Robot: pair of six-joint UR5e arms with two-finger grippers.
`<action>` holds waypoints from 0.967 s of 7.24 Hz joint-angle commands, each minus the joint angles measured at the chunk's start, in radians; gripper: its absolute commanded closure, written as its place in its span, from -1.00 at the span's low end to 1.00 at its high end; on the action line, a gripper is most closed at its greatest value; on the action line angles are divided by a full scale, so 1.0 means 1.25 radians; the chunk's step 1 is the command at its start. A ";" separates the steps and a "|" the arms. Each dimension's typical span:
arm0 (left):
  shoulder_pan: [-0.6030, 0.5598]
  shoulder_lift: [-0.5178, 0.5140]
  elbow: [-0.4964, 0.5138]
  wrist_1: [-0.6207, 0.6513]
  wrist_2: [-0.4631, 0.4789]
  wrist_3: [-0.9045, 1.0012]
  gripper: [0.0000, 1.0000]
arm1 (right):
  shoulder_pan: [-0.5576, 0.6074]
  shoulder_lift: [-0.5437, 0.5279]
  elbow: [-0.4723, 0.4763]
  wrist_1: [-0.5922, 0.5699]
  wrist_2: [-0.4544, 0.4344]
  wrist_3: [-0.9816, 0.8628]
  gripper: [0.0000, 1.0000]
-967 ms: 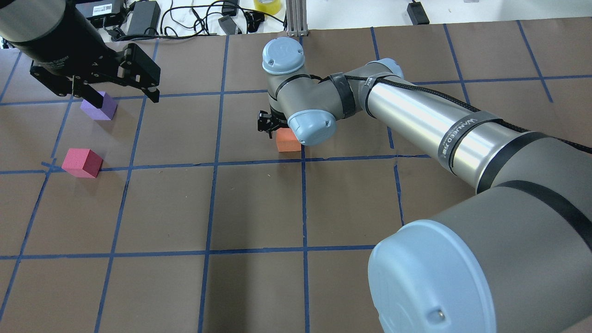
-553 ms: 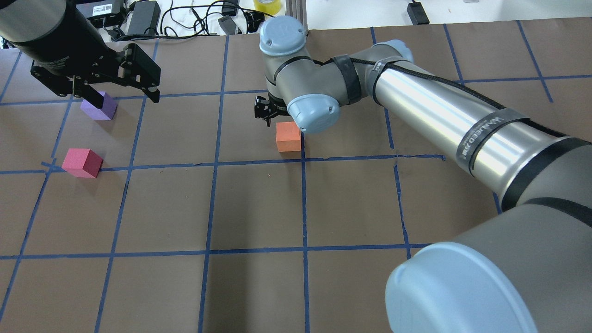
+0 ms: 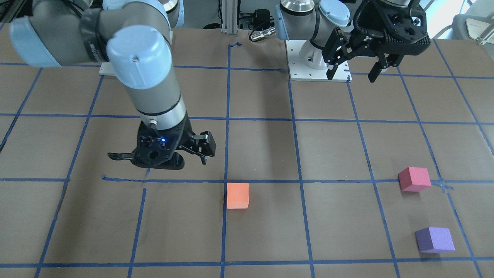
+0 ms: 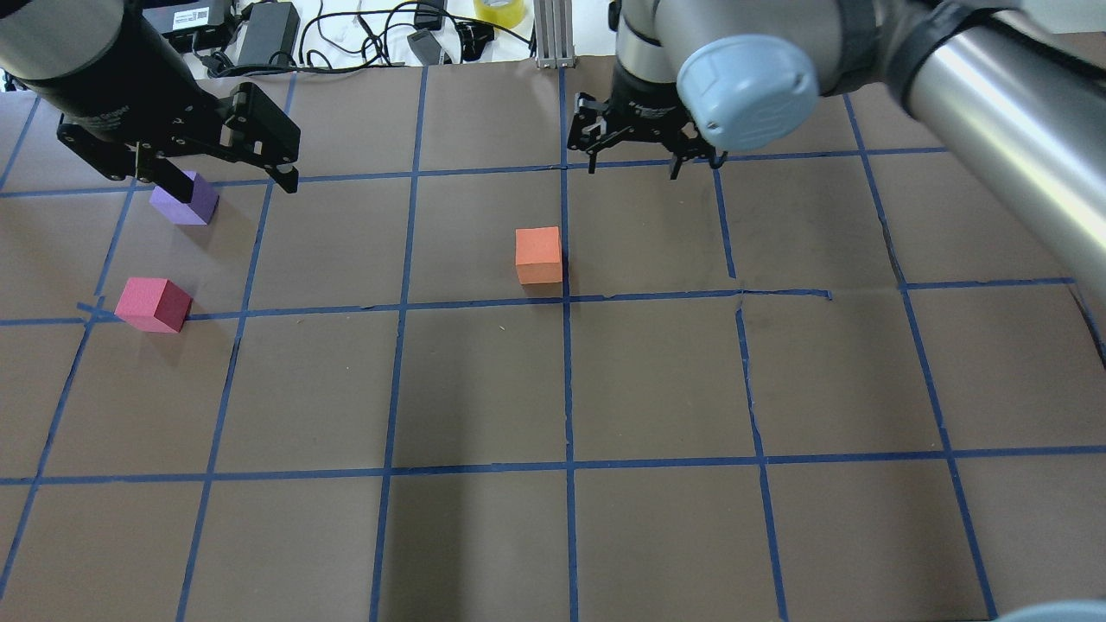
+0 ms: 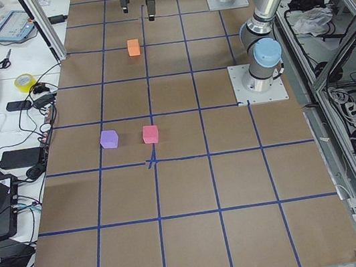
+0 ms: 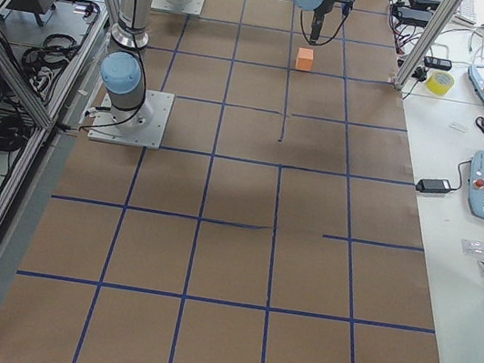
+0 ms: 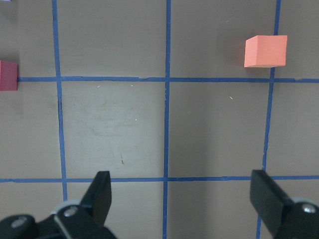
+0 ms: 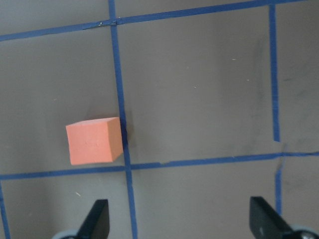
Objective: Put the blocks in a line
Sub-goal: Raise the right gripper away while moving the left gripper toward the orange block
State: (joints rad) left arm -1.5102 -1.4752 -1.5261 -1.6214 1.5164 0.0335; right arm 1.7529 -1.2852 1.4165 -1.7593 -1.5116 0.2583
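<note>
The orange block (image 4: pixel 538 253) sits alone on the brown table next to a blue tape line; it also shows in the front view (image 3: pixel 237 195) and the right wrist view (image 8: pixel 94 141). The pinkish-red block (image 4: pixel 154 303) and the purple block (image 4: pixel 186 200) sit apart at the left. My right gripper (image 4: pixel 631 164) is open and empty, raised above the table, beyond and to the right of the orange block. My left gripper (image 4: pixel 238 183) is open and empty, high above the table near the purple block, and its left finger overlaps that block in the overhead view.
Blue tape lines (image 4: pixel 566 380) form a grid on the brown table. Cables and power adapters (image 4: pixel 268 30) and a yellow tape roll (image 4: pixel 498 9) lie past the far edge. The arms' base plates (image 3: pixel 318 65) stand at the robot side.
My right gripper has lifted off the orange block and moved away to the right and farther back. The orange block stays in place. The left arm has not moved.
</note>
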 commanded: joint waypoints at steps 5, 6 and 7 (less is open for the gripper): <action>-0.136 -0.123 0.005 0.180 -0.044 -0.069 -1.00 | -0.100 -0.147 0.058 0.093 -0.071 -0.161 -1.00; -0.168 -0.175 0.005 0.217 -0.035 -0.083 -1.00 | -0.101 -0.173 0.091 0.094 -0.072 -0.215 -1.00; -0.182 -0.229 0.005 0.274 -0.037 -0.108 -1.00 | -0.103 -0.199 0.128 0.091 -0.072 -0.218 -1.00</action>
State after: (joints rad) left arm -1.7004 -1.6776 -1.5203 -1.3655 1.4666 -0.0635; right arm 1.6266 -1.4955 1.5229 -1.6427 -1.6005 0.0212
